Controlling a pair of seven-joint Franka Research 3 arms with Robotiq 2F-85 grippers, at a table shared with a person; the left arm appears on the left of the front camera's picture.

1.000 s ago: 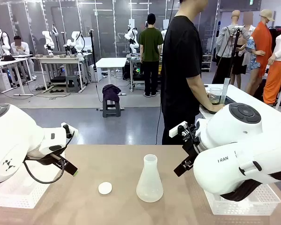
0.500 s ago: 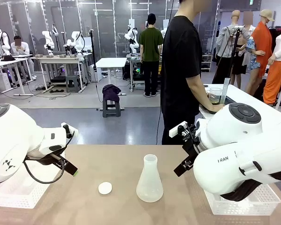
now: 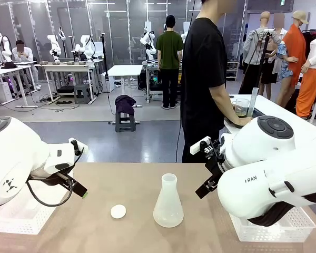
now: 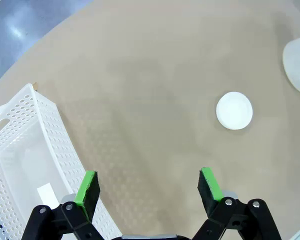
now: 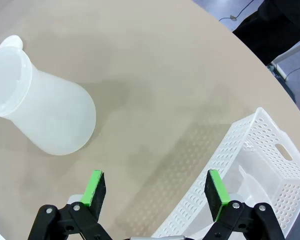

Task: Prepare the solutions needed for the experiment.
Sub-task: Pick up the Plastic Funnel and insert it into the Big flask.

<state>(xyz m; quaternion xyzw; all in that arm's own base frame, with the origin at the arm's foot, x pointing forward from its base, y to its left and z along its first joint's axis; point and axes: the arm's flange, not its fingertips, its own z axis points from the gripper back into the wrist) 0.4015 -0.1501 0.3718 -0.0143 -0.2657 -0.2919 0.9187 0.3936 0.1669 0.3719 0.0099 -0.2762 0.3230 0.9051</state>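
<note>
A frosted conical flask (image 3: 168, 203) stands upright mid-table, and I see no liquid in it; it lies left of my right gripper (image 5: 157, 189) as flask (image 5: 40, 115). A small white round cap (image 3: 118, 211) lies to its left, ahead of my left gripper (image 4: 149, 186) as cap (image 4: 234, 110). Both grippers hover open above the tabletop, the left gripper (image 3: 80, 191) and the right gripper (image 3: 206, 185), holding nothing. On a side table at the far right, a person's hand rests at a clear beaker (image 3: 243, 108) with a shallow yellowish layer, the solutions.
A white perforated basket (image 3: 16, 216) sits under my left arm, seen as basket (image 4: 20, 150). Another basket (image 3: 274, 229) sits at the right front, seen as basket (image 5: 255, 165). A clear cylinder (image 3: 252, 103) stands by the beaker. The person in black (image 3: 203, 79) stands beyond the table.
</note>
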